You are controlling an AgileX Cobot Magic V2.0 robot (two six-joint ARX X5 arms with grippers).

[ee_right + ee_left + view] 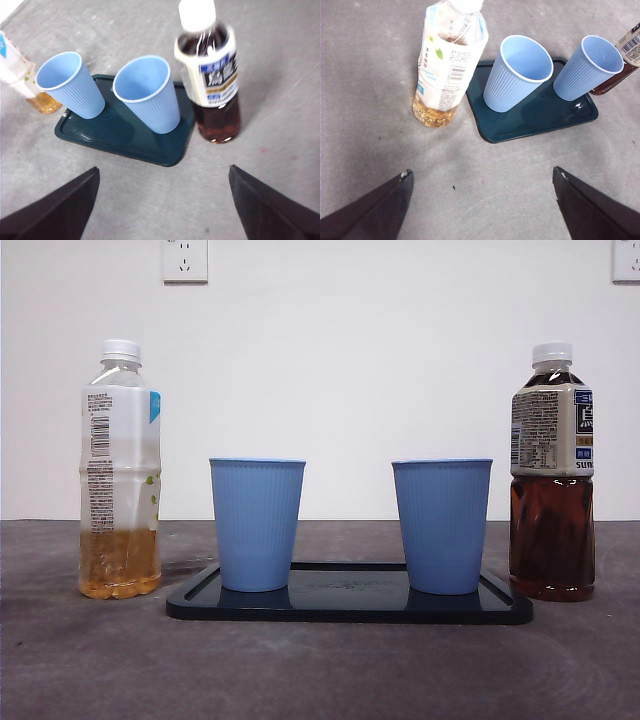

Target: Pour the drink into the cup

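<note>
We hover both grippers, left [480,200] and right [162,197], fingers released; capped bottles [120,470] [552,475] flank tray [350,608] cups [257,525] [441,527], one per arm.

A grey table [90,660] with a mottled, scuffed top fills the foreground. Behind it rises a plain white wall [350,360], carrying one white socket [185,260] near the top left and another socket [626,260] at the top right edge
</note>
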